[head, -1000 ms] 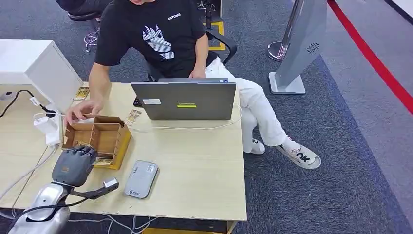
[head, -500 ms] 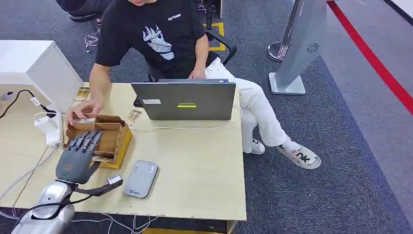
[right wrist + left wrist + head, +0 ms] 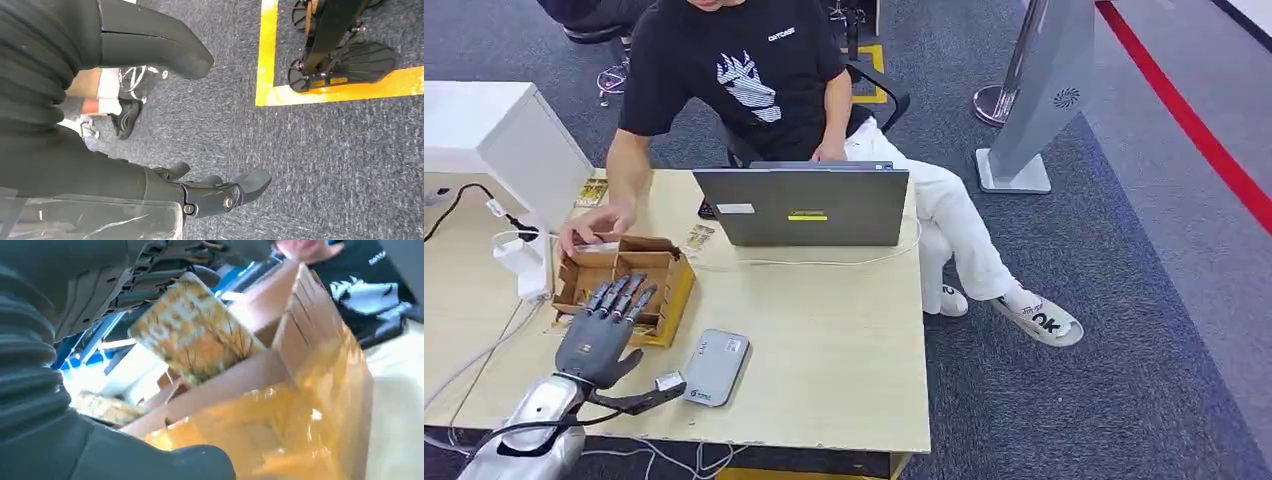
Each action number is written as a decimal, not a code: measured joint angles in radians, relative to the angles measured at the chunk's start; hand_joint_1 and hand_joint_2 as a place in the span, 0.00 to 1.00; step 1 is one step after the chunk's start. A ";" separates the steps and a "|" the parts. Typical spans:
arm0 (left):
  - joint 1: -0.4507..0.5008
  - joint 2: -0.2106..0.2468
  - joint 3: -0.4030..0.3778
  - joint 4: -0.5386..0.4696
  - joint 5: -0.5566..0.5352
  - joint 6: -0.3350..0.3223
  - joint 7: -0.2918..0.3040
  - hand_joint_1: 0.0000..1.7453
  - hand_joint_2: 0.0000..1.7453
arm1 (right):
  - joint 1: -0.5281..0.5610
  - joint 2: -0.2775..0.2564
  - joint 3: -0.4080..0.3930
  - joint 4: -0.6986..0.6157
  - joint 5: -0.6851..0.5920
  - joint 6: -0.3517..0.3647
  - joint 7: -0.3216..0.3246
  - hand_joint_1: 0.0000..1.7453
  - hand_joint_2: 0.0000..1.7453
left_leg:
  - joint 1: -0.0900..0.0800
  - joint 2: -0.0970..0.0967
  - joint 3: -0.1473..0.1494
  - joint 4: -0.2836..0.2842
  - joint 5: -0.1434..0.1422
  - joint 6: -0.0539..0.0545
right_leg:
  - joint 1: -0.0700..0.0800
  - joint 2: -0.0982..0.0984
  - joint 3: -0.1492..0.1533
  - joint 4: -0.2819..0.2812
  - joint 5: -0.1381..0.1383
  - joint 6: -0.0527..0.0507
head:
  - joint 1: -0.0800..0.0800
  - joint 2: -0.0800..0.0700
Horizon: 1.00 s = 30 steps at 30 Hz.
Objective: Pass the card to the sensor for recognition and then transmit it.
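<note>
An open cardboard box (image 3: 669, 285) with dividers stands on the wooden table at the left. My left hand (image 3: 602, 335) reaches over its near side with fingers (image 3: 624, 296) stretched straight and the thumb spread out to the side. In the left wrist view a yellow patterned card (image 3: 192, 337) stands tilted in the box (image 3: 305, 340), close under my fingers (image 3: 150, 280); no pinch shows. The grey card sensor (image 3: 714, 367) lies flat just right of my hand. My right hand (image 3: 215, 192) hangs above the carpet and holds nothing.
A person seated behind the table rests a hand (image 3: 589, 228) on the box's far rim. A grey laptop (image 3: 809, 205) stands at the back middle. Loose cards (image 3: 696, 238) lie near it. A white cabinet (image 3: 494, 130) and cables (image 3: 514, 250) sit at the left.
My left hand's fingers went from curled at the box's near edge to stretched straight over the box. The hand also shifted a little right, toward the sensor.
</note>
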 joint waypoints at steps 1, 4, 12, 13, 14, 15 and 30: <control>0.000 0.000 -0.002 0.000 0.001 -0.005 0.000 0.00 1.00 | 0.000 0.000 -0.002 0.000 0.001 0.000 0.000 0.00 1.00 | 0.000 0.000 0.000 0.000 0.000 0.000 | 0.000 0.000 0.000 0.000 0.000 0.000 | 0.000 0.000; 0.008 0.000 -0.003 -0.001 0.005 -0.006 0.001 0.00 1.00 | 0.000 0.002 -0.007 0.000 0.002 0.000 0.000 0.00 1.00 | 0.000 0.000 0.000 0.000 0.000 0.000 | 0.000 0.000 0.000 0.000 0.000 0.000 | 0.000 0.000; 0.038 -0.004 -0.005 -0.042 0.014 -0.005 0.002 0.00 1.00 | 0.000 0.004 -0.020 0.000 0.006 -0.001 0.000 0.00 1.00 | 0.000 0.000 -0.001 0.000 0.000 0.000 | 0.000 0.000 -0.001 0.000 0.000 0.000 | 0.000 0.000; 0.040 -0.005 -0.005 -0.047 0.011 -0.003 0.002 0.00 1.00 | 0.000 0.004 -0.023 0.000 0.008 -0.001 0.000 0.00 1.00 | 0.000 0.000 -0.001 0.000 0.000 0.000 | 0.000 0.000 -0.001 0.000 0.000 0.000 | 0.000 0.000; 0.043 -0.006 -0.005 -0.051 0.010 -0.002 0.003 0.00 1.00 | 0.000 0.004 -0.025 0.000 0.011 -0.001 0.000 0.00 1.00 | 0.000 0.000 -0.001 0.000 0.000 0.000 | 0.000 0.000 -0.001 0.000 0.000 0.000 | 0.000 0.000; 0.044 -0.007 -0.005 -0.054 0.008 0.000 0.003 0.00 1.00 | 0.000 0.004 -0.026 0.000 0.012 -0.002 0.000 0.00 1.00 | 0.000 0.000 -0.001 0.000 0.000 0.000 | 0.000 0.000 0.000 0.000 0.000 0.000 | 0.000 0.000; 0.057 -0.019 -0.005 -0.091 -0.017 0.000 0.007 1.00 1.00 | 0.000 0.005 -0.044 0.000 0.034 -0.001 0.000 0.00 1.00 | 0.000 0.000 -0.001 0.000 0.000 0.000 | 0.000 0.000 -0.001 0.000 0.000 0.000 | 0.000 0.000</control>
